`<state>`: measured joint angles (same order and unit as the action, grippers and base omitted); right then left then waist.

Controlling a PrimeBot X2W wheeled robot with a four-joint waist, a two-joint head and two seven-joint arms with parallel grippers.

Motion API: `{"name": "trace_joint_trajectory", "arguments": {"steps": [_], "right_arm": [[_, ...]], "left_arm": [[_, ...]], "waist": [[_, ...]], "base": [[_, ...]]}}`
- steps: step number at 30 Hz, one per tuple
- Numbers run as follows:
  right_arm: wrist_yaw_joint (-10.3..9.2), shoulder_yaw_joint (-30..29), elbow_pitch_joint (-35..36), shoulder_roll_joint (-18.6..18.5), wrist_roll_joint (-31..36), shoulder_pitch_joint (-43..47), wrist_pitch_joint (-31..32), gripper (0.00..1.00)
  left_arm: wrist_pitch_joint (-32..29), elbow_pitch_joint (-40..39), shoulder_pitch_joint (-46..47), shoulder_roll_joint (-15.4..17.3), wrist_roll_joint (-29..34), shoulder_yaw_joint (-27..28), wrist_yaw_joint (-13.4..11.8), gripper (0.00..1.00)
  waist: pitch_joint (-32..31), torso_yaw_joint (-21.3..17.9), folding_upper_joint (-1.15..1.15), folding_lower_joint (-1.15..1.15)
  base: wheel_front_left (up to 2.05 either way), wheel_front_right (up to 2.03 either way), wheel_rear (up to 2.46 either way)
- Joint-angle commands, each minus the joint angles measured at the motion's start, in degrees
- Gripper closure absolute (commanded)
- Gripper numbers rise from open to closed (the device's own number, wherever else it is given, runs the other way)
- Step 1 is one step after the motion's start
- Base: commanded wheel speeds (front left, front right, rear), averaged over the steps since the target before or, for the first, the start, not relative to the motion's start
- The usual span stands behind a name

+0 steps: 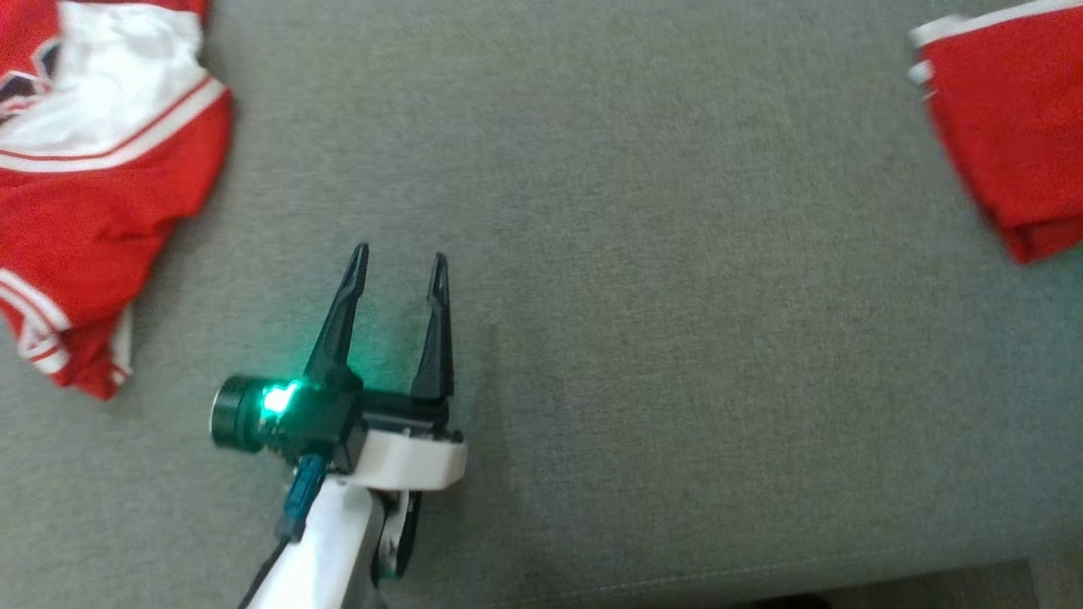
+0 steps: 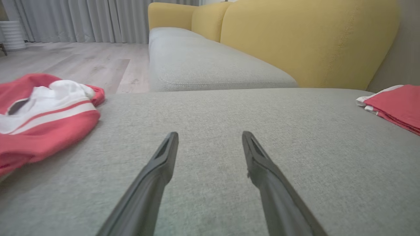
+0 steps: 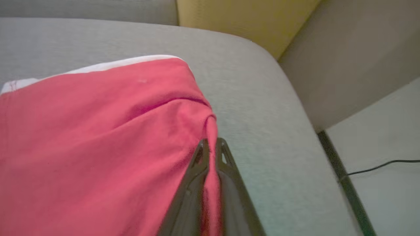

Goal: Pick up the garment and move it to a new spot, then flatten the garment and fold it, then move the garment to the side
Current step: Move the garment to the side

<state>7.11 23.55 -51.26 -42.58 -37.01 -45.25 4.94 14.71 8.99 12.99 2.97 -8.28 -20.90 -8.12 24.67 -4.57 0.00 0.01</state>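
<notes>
surface: a grey cushion (image 1: 643, 355) of a sofa, with a yellow backrest (image 2: 305, 42) behind it and wood floor (image 2: 82, 65) and curtains (image 2: 75, 19) beyond.
jersey: a crumpled red and white jersey (image 1: 93, 186) lies at the cushion's far left, touched by nothing.
left gripper: the left gripper (image 1: 400, 254) hovers over bare cushion with its fingers spread wide and nothing between them, near the jersey but clear of it and well apart from the garment.
garment: the folded red garment (image 1: 1007, 127) with a white hem sits at the cushion's far right, blurred in the head view.
right gripper: the right gripper (image 3: 212, 141) is closed tight on a ridge of the garment at its right edge.
step: likely the last one, moving the fold aside.
risk, fold: the pinch may hold only the top layers, so a drag over the rough cushion could peel the fold open.
risk, edge: the cushion's rounded corner is near the grip, so a release too far right could let the garment slide to the floor, where a cable (image 3: 380, 165) lies.
holder: the cushion is the bearer here, with the jersey at left, the garment at right and bare cloth between.
</notes>
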Motion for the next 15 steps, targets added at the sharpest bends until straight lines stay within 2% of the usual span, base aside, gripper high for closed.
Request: {"name": "trace_joint_trajectory", "arguments": {"steps": [1,4,5,6,7,11,15], "right_arm": [[0.37,-0.04,0.44,-3.12,0.56,-0.07,-0.86,1.00],[0.37,-0.92,-1.89,-6.15,2.29,-1.36,-2.96,1.00],[0.37,-1.36,-2.83,-6.82,3.10,-1.90,-4.10,0.93],[0.37,-1.77,-3.77,-7.23,4.05,-2.49,-5.40,0.24],[0.37,-2.25,-4.59,-7.33,5.03,-3.15,-7.11,0.00],[0.37,-3.55,-7.87,-4.69,8.57,-4.56,-13.20,0.00],[0.37,-3.00,-9.18,1.63,8.89,-2.78,-15.20,0.00]], "left_arm": [[0.29,-1.51,1.50,-0.09,0.69,0.83,0.10,0.00],[0.29,-1.29,2.98,-0.09,0.92,0.38,0.05,0.00],[0.29,-1.17,3.28,-0.09,0.86,0.22,0.03,0.00],[0.29,-0.98,3.52,-0.09,0.74,0.04,0.01,0.00],[0.29,-0.72,3.69,-0.09,0.58,-0.14,-0.01,0.00],[0.29,0.46,3.69,-0.09,-0.58,-0.59,0.09,0.00],[0.29,0.97,2.33,-0.09,-1.77,-0.12,-0.35,0.00]], "waist": [[2.37,-1.88,0.00,-0.01],[3.45,-2.43,0.00,-0.01],[3.53,-2.48,0.00,-0.01],[3.49,-2.48,0.00,-0.01],[3.23,-2.40,0.00,-0.01],[0.37,-1.24,0.00,-0.01],[-4.87,0.49,0.00,-0.01]], "base": [[0.00,0.00,0.00],[0.00,0.00,0.00],[0.00,0.00,0.00],[0.00,0.00,0.00],[0.00,0.00,0.00],[0.00,0.00,0.00],[0.00,0.00,0.00]]}}
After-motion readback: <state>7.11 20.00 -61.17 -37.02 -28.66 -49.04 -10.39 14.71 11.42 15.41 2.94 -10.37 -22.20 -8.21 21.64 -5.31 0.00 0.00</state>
